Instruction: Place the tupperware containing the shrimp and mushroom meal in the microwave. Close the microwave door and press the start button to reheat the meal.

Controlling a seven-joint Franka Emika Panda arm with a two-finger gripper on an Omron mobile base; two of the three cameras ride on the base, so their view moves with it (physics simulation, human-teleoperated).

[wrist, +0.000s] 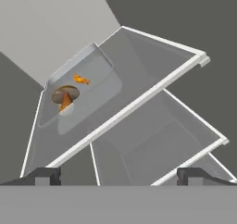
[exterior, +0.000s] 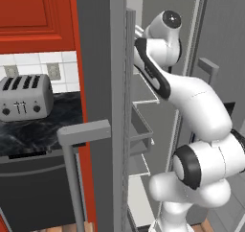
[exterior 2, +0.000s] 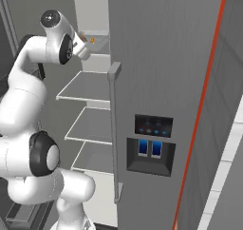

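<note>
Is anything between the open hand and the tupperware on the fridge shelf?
Nothing visible. In the hand view the tupperware sits on the shelf ahead of the open hand, with bare shelf between them.

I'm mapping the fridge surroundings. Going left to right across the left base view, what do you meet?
Toaster on the black counter → red cabinet side → open grey fridge door → white robot arm.

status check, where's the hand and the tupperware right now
Hand open, empty, inside the open fridge. Tupperware with shrimp and mushroom meal on the upper shelf ahead, untouched. Nothing between hand and container.
</note>
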